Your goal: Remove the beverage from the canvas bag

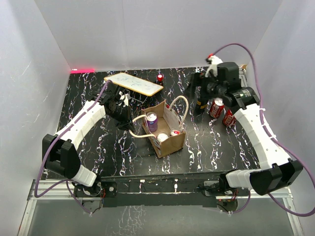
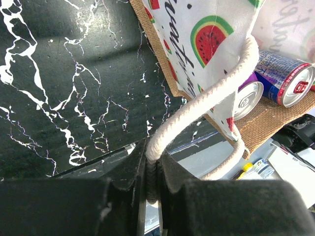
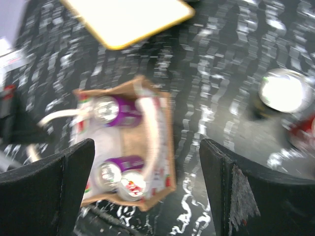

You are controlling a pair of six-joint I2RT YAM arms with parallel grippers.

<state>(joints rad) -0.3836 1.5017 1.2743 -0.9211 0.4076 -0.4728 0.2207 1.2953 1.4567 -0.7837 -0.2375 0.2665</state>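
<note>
The canvas bag (image 1: 170, 142) stands open mid-table, brown inside, with a watermelon print outside (image 2: 206, 39). Three beverage cans are in it: a purple one (image 1: 151, 120) at the back, and another purple one (image 3: 115, 169) and a blue one (image 3: 132, 184) with a red rim in front. My left gripper (image 1: 129, 123) is just left of the bag and shut on its cream rope handle (image 2: 197, 110), which runs down between the jaws. My right gripper (image 1: 197, 98) hangs open above and to the right of the bag, with nothing between its fingers (image 3: 49, 191). In the right wrist view the bag (image 3: 135, 140) lies below the open jaws.
Two red cans (image 1: 216, 108) (image 1: 229, 118) stand on the black marbled table right of the bag, under the right arm. A yellow-rimmed white board (image 1: 133, 83) lies behind the left gripper. A small dark and red object (image 1: 160, 77) sits at the back.
</note>
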